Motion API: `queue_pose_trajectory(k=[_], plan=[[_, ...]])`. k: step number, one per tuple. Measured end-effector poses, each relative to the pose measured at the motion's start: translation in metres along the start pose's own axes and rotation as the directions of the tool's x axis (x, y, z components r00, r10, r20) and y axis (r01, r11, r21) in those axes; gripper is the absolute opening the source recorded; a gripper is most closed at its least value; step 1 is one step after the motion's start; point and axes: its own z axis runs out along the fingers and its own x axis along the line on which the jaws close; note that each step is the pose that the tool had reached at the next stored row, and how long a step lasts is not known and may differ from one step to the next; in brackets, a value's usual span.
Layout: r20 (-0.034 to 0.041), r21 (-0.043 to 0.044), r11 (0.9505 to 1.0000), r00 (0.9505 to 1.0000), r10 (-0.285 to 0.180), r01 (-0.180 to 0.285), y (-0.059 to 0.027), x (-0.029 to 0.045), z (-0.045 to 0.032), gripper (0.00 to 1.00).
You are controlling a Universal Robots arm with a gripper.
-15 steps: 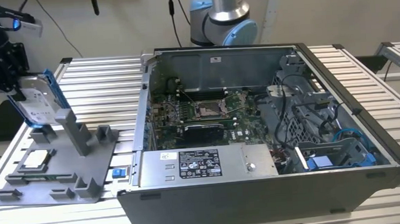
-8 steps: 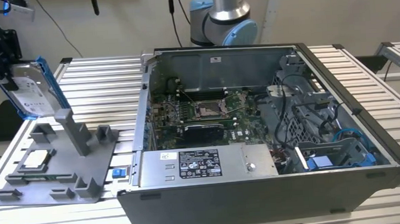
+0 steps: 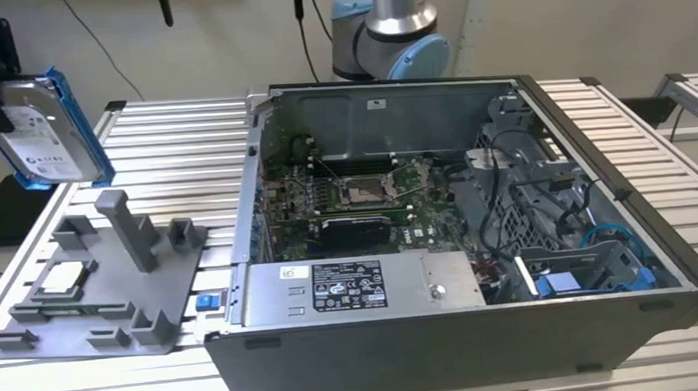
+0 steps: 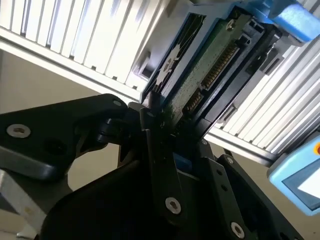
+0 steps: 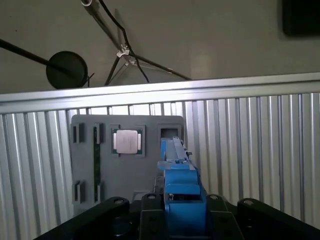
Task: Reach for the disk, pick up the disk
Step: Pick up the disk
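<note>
The black gripper (image 4: 159,122) is clamping the blue-railed silver-grey metal disk (image 3: 44,131) by one end, apparently so it hangs clear of the slatted surface (image 3: 173,137).

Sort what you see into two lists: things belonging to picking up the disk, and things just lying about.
Job: disk, held off the table; gripper, jaws shut on it.
Lying about: open computer case, power supply, grey fixture tray, processor chip.

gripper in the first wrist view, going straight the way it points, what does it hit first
Likely the grey fixture plate: the gripper is shut on the disk, whose far end would land first, beside the square chip. Depth is unclear.
</note>
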Motion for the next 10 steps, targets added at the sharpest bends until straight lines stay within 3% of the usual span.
queue_pose_trajectory(k=[10], plan=[[0.0, -0.0004, 1.0, 1.0, 0.0, 0.0, 0.0, -0.0008, -0.0454, 0.0]])
